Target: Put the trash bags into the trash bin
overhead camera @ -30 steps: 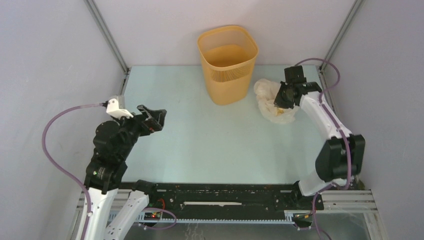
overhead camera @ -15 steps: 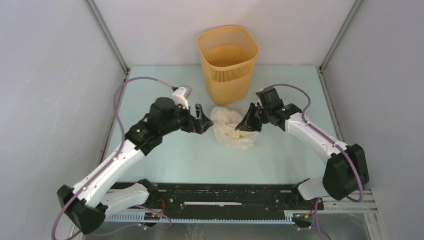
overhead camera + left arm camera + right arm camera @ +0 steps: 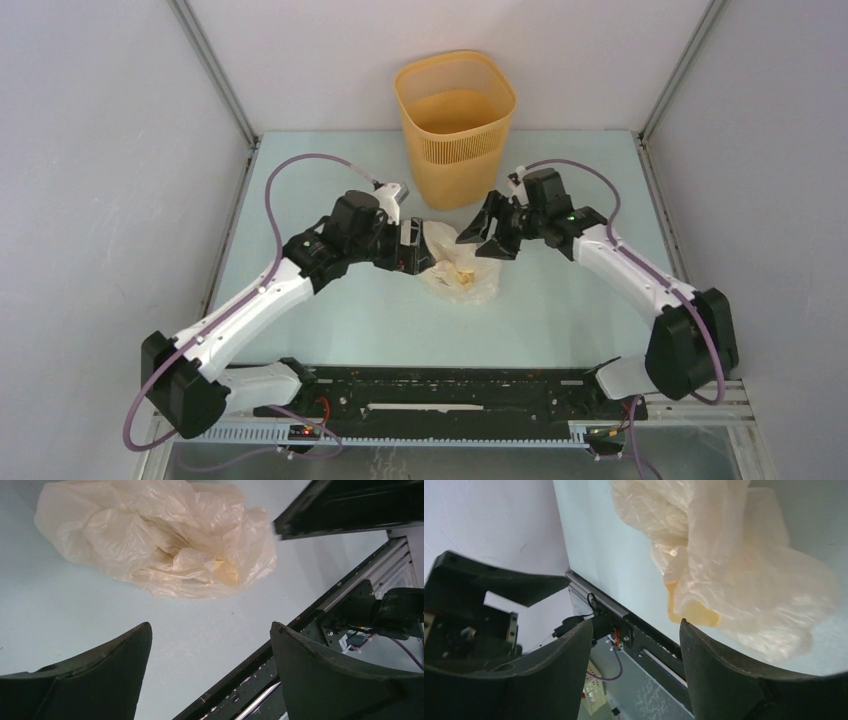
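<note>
The trash bag [image 3: 458, 270] lies crumpled on the table, cream-white and translucent with a yellowish patch, just in front of the trash bin [image 3: 455, 120]. The orange-yellow bin stands upright at the back middle. My left gripper [image 3: 413, 246] is open at the bag's left edge; in the left wrist view the bag [image 3: 165, 540] lies beyond the open gripper [image 3: 210, 630], nothing between the fingers. My right gripper [image 3: 487, 238] hovers open at the bag's upper right. In the right wrist view the bag [image 3: 734, 565] hangs past the open gripper [image 3: 636, 627], free of it.
Grey walls with metal corner posts enclose the pale table [image 3: 330, 320]. A black rail [image 3: 440, 385] with cables runs along the near edge. The bin stands close behind both grippers.
The right gripper carried the bag from the right side to the middle, then opened and let it go. The left arm swung in from the left to the bag's edge.
</note>
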